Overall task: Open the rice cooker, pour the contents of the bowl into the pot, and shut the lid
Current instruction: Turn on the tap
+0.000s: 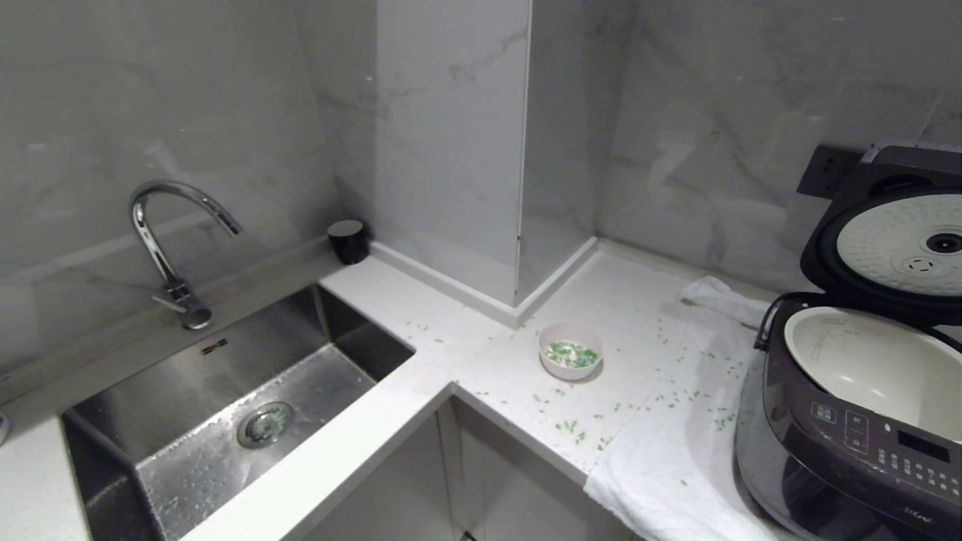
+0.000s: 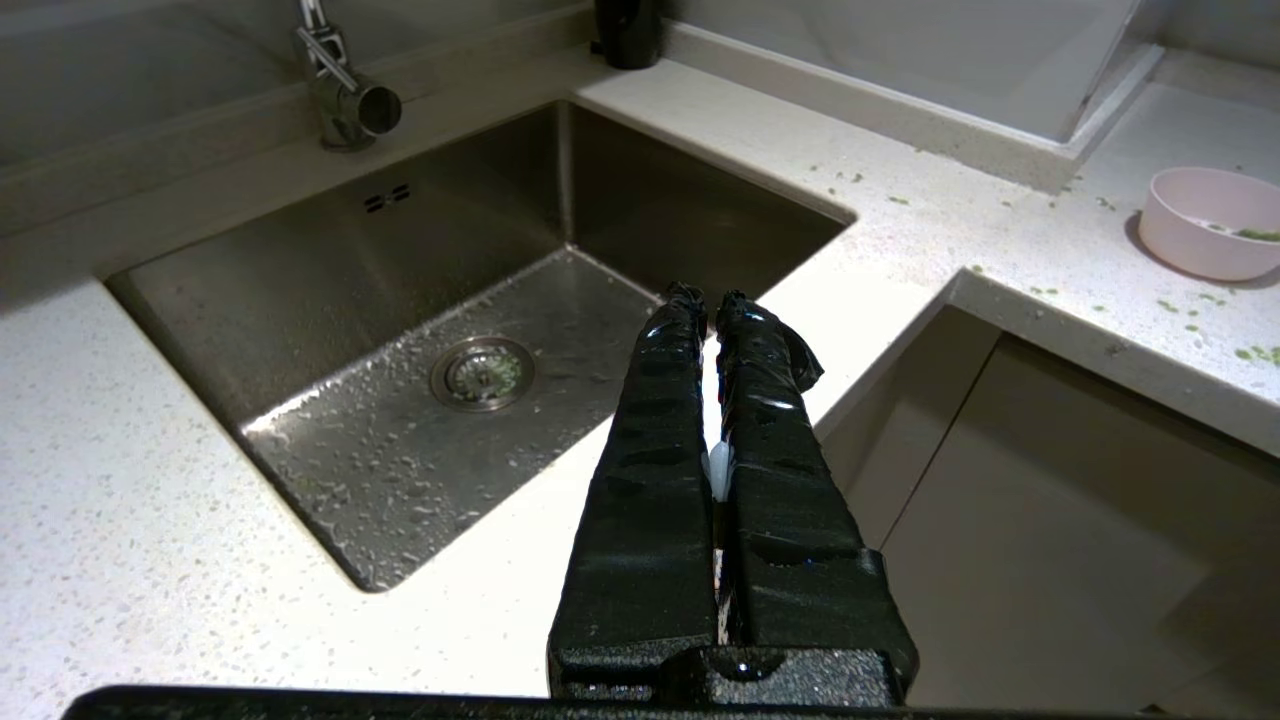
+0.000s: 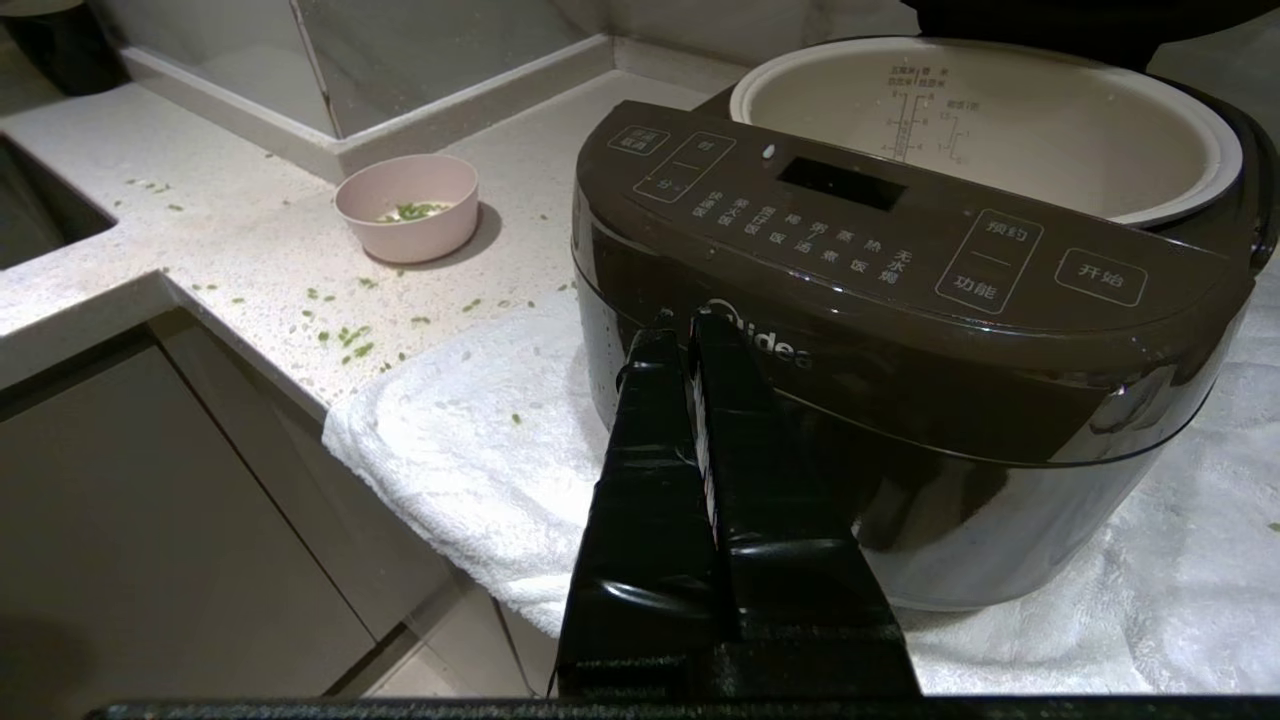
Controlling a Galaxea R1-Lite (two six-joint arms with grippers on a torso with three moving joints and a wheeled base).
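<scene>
The dark brown rice cooker (image 1: 849,443) stands at the right on a white towel, its lid (image 1: 890,240) swung up and showing the pale dimpled plate. The cream-white pot (image 1: 879,368) inside looks bare. The pink bowl (image 1: 570,350) sits on the counter left of the cooker, with green bits (image 1: 571,355) in it. Neither arm shows in the head view. My left gripper (image 2: 706,300) is nearly shut and holds a small white thing, hanging over the counter's front edge by the sink. My right gripper (image 3: 678,322) is shut and holds nothing, just in front of the rice cooker (image 3: 900,300), with the bowl (image 3: 408,205) off to its side.
Green bits (image 1: 571,430) lie scattered over the counter and the white towel (image 1: 676,451). A steel sink (image 1: 225,406) with a curved tap (image 1: 169,248) fills the left. A black cup (image 1: 349,240) stands in the back corner. A tiled pillar (image 1: 451,150) juts out behind the bowl.
</scene>
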